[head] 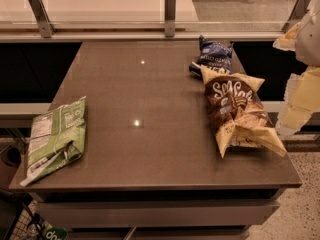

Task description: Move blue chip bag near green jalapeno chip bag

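Observation:
The blue chip bag [213, 57] is small, dark navy and glossy, and lies at the table's far right. Its near end touches the brown-and-yellow bag. The green jalapeno chip bag [56, 135] lies flat at the table's near left edge, with its white label panel facing up and its corner hanging over the edge. My gripper [298, 95] shows as pale cream parts at the right edge of the camera view. It is beyond the table's right side, apart from both bags and holding nothing that I can see.
A larger brown-and-yellow chip bag [236, 111] lies on the right side of the brown table [145, 134], just in front of the blue bag. A glass railing with metal posts [170, 14] runs behind the table. A drawer front sits below the near edge.

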